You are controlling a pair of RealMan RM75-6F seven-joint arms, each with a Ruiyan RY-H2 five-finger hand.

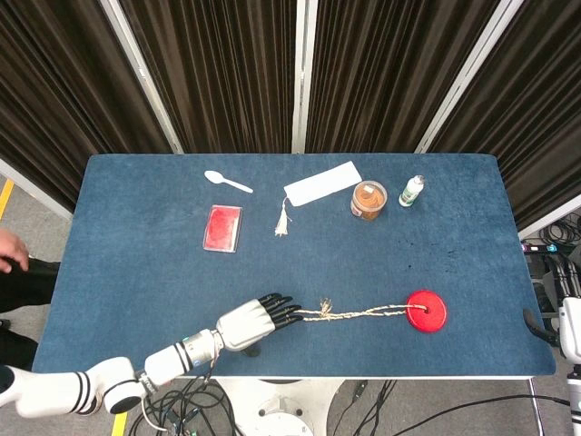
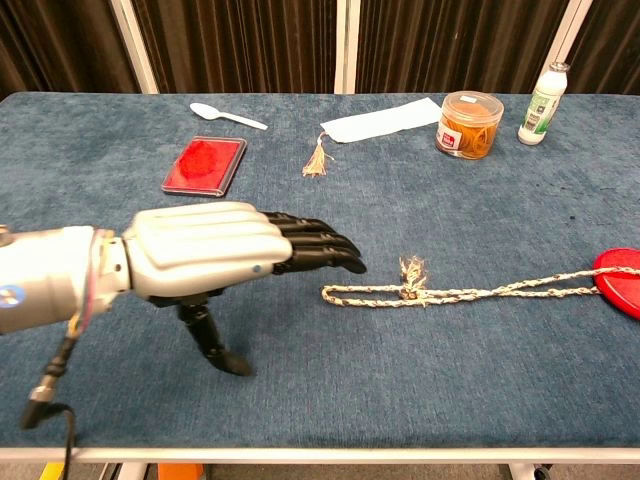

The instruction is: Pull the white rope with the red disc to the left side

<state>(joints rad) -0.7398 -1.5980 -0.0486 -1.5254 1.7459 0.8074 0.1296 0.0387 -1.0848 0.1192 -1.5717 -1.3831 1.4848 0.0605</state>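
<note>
The white rope [image 1: 349,313] [image 2: 470,293] lies flat along the near part of the blue table, running left from the red disc [image 1: 426,311] [image 2: 621,279]. A small frayed knot [image 2: 412,270] sits partway along it. My left hand [image 1: 254,321] [image 2: 215,252] reaches in from the near left, palm down, fingers [image 2: 320,245] stretched out and apart, holding nothing. Its fingertips hover just short of the rope's left end [image 2: 330,293]. My right hand [image 1: 570,329] shows only at the right edge of the head view, off the table, its fingers visible.
At the back of the table [image 1: 136,245] lie a white spoon [image 1: 227,181], a red flat case [image 1: 222,226], a white paper strip [image 1: 322,183] with a tassel [image 1: 282,221], a clear jar [image 1: 369,200] and a small bottle [image 1: 412,191].
</note>
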